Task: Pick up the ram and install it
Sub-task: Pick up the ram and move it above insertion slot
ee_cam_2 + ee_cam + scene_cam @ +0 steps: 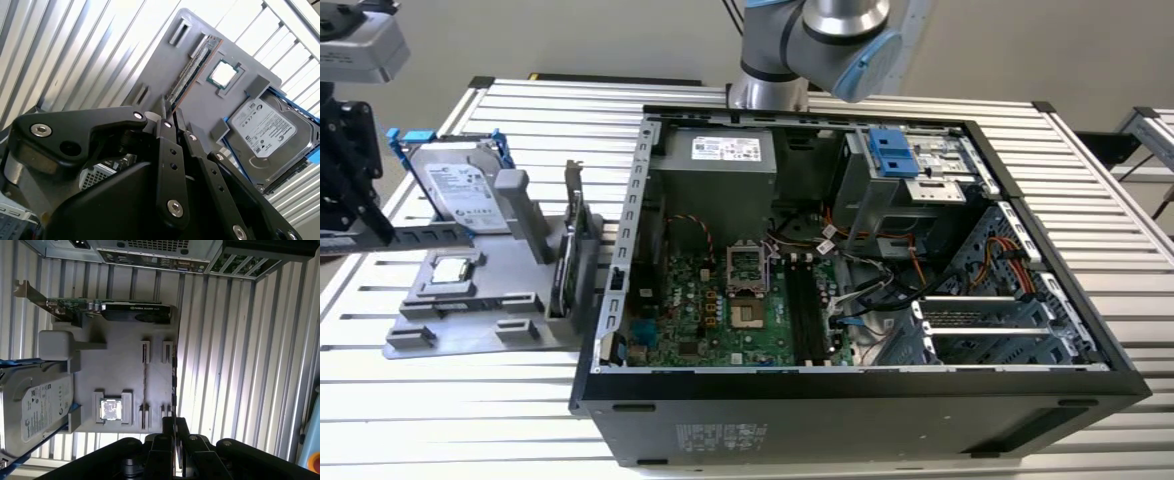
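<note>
Over the slatted metal table, fingers closed on a ram stick; another stands in grey holder

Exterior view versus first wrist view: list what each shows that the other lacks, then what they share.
Exterior view: the motherboard inside the open computer case, and the arm above it. First wrist view: the hand near the edge of the grey holder, and a ram stick as a thin line standing in its slots. Shared: the grey holder, the hard drive and the processor chip.
</note>
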You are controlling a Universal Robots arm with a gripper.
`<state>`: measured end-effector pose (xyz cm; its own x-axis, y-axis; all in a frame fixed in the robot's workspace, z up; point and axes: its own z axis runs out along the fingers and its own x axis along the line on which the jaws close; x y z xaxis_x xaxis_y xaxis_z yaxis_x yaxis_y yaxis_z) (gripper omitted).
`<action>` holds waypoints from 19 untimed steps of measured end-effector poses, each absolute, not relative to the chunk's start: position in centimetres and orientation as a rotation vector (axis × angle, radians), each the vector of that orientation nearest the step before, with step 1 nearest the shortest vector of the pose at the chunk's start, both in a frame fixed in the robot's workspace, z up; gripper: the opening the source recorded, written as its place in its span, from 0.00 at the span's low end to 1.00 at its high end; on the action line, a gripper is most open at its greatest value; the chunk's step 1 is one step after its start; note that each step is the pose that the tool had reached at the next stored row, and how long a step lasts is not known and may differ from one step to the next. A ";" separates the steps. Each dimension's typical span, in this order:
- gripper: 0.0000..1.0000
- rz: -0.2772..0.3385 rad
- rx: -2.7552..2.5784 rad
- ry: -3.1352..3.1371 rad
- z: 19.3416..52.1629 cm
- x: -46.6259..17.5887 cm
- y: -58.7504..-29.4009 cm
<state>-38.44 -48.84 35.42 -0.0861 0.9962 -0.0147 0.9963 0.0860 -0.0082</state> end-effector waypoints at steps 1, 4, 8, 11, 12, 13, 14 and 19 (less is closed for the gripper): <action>0.00 -0.025 2.120 2.311 35.5 -38.4 -48.8; 0.00 -0.025 2.120 2.311 35.8 -38.4 -48.8; 0.00 -0.025 2.120 2.311 36.1 -38.4 -48.8; 0.00 -0.025 2.120 2.311 36.4 -38.4 -48.8; 0.00 -0.025 2.120 2.311 36.5 -38.4 -48.8; 0.00 -0.025 2.120 2.311 36.7 -38.4 -48.8; 0.00 -0.025 2.120 2.311 36.7 -38.4 -48.8; 0.00 -0.025 2.120 2.311 37.2 -38.4 -48.8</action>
<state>-38.44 -48.84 37.17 -0.0861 0.9962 -0.0146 0.9963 0.0860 -0.0081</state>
